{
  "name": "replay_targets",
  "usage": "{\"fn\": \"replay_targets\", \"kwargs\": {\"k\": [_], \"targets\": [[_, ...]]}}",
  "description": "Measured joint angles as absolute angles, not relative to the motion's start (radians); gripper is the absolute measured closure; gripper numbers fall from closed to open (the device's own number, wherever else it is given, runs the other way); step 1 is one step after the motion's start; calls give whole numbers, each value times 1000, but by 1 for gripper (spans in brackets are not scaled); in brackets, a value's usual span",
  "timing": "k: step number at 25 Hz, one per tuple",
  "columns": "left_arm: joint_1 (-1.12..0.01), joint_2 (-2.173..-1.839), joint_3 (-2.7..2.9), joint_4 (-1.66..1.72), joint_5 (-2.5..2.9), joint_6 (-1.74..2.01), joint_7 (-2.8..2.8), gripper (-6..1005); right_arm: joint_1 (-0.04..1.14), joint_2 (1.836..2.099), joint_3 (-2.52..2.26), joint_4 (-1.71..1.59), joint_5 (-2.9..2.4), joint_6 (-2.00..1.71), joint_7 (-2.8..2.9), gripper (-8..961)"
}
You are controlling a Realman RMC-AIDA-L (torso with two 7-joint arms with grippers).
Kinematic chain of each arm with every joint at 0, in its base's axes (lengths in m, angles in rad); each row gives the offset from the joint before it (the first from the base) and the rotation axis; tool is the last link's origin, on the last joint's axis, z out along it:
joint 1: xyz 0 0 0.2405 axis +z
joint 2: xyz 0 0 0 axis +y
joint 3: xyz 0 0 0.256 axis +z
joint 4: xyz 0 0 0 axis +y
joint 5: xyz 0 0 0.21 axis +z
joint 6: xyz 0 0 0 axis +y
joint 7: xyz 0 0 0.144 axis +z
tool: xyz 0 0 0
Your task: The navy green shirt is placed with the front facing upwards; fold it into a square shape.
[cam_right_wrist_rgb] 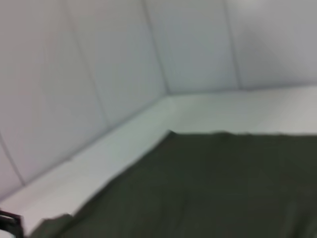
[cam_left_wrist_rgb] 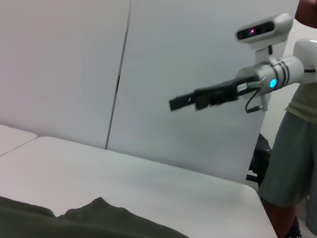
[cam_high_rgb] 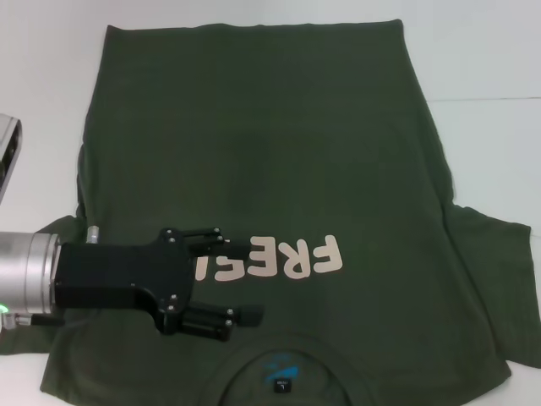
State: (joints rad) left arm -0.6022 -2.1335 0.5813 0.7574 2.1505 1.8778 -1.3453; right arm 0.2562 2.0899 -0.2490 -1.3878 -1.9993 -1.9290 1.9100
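Observation:
The navy green shirt (cam_high_rgb: pixel 254 144) lies flat on the white table, front up, with cream letters across the chest and the collar (cam_high_rgb: pixel 283 372) nearest me. Its far hem is at the top of the head view. My left gripper (cam_high_rgb: pixel 249 279) hovers open over the chest, over the left end of the lettering, with nothing between its fingers. The shirt's right sleeve (cam_high_rgb: pixel 499 254) spreads out to the right. My right gripper (cam_left_wrist_rgb: pixel 198 99) appears only in the left wrist view, raised in the air away from the table. Shirt fabric also shows in the left wrist view (cam_left_wrist_rgb: pixel 99 220) and the right wrist view (cam_right_wrist_rgb: pixel 223 183).
The white table (cam_high_rgb: pixel 490 68) extends beyond the shirt on the right and at the back. A grey device (cam_high_rgb: pixel 7 152) sits at the left edge. A person (cam_left_wrist_rgb: pixel 297 148) stands beside the table's end. White wall panels surround the table.

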Motion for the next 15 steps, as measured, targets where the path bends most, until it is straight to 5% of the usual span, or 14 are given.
{"fn": "replay_targets", "kwargs": {"k": [15], "targets": [[-602,-2137,589,746,2151,1872,-1345,92,445,2032,-329,-1303,-2480,-1875,2322,127]]}}
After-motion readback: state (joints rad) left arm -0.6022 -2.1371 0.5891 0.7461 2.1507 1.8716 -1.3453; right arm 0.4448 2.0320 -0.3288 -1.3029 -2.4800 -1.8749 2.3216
